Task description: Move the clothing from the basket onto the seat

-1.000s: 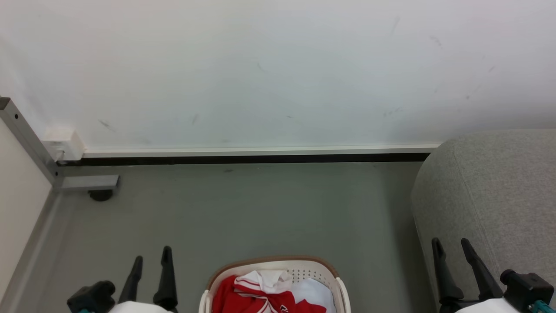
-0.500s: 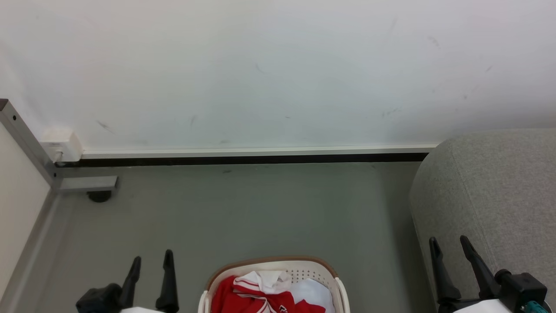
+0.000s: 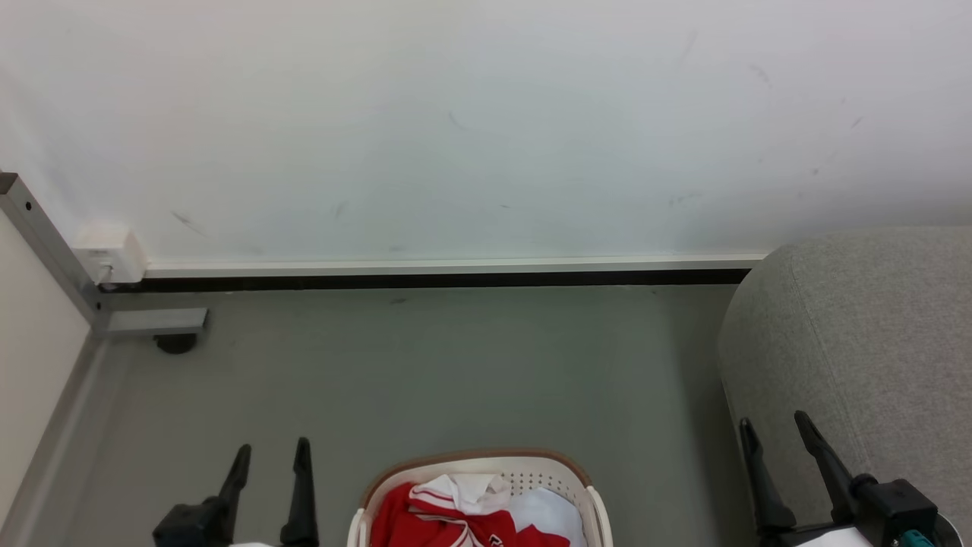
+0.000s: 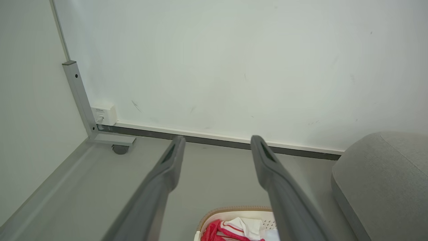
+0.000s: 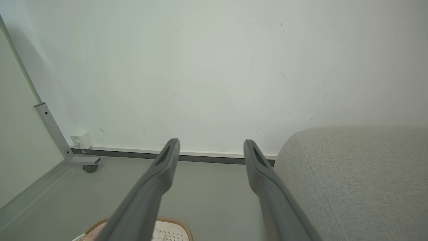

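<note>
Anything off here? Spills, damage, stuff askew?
Nothing stands out. The clothing lies bunched inside the basket, which stands upright on the floor beside the seat. Only faint scuffs on the wall.

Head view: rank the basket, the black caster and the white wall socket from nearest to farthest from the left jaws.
1. basket: nearest, just to the right, at the view's bottom edge.
2. black caster: farther ahead, on the left.
3. white wall socket: farthest, up behind the caster in the left corner.
</note>
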`<state>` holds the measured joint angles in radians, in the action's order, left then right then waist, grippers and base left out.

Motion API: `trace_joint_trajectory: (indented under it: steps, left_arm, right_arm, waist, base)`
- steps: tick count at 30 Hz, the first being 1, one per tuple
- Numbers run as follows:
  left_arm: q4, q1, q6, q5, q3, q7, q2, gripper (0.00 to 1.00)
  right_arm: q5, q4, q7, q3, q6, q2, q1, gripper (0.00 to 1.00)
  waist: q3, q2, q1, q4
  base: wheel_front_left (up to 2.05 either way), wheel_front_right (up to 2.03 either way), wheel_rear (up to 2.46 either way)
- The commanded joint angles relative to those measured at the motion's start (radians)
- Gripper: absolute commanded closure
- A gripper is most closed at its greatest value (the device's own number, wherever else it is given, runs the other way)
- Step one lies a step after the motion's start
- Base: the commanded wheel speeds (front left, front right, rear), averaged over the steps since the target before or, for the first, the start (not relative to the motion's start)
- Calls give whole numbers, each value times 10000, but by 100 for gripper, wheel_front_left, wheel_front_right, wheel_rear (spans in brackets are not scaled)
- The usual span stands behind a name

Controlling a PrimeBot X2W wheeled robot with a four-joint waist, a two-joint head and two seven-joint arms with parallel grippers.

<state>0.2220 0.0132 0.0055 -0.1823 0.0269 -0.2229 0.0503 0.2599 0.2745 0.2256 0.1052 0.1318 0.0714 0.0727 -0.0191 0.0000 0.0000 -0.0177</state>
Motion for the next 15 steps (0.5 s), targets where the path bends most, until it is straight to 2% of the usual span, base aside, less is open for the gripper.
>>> trace_joint_trajectory:
  steps: [1,15]
  left_arm:
    - [-66,-80,10,333,0,-134,99,0]
    - [-99,-181,102,1392,127,-358,91,0]
  right_arm:
    - [-232,11,82,36,-18,72,106,0]
    - [-1163,130,343,123,-20,120,68,0]
  waist:
    - [-8,0,0,-3]
    - [-48,0,0,-94]
  base:
    - [0,0,0]
    - [0,0,0]
